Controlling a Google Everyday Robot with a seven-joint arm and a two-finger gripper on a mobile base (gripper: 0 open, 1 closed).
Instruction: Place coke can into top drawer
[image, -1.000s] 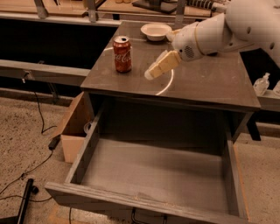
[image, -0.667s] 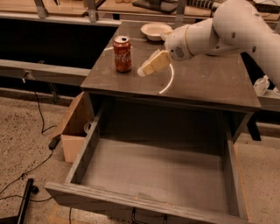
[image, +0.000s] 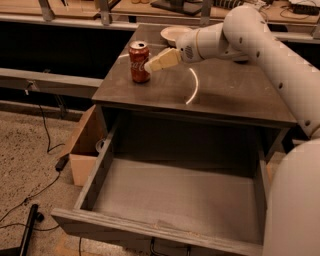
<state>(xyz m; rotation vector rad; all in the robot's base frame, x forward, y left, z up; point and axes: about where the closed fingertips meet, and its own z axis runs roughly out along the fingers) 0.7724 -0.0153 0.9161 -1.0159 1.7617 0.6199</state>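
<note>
While the large grey cabinet (image: 225, 95) with its flat glossy top fills the middle of the view, its wide, shallow grey wooden top drawer (image: 180, 200) stands open toward the camera with its flat bottom bare. The opening part of the job therefore looks done, and the receiving place is ready. The robot's thick white arm (image: 260, 45) reaches in from the right across the cabinet top. A brown cardboard box (image: 82, 150) sits on the floor left of the cabinet, and a shallow pale bowl (image: 172, 34) rests at the back of the top; neither bears on the task. The small red aluminium coke can (image: 139, 62), with white script and a silver lid, stands upright near the front left corner of the cabinet top, not in the drawer. The beige gripper (image: 152, 66) sits just beside the can on its right, touching it or very nearly so. I cannot tell whether it is open or closed, and it does not appear to enclose the can. In my judgement the task is at an early stage: the grasp is not yet made. Lifting the can, carrying it forward over the cabinet edge, lowering it into the drawer and letting go are all left.
</note>
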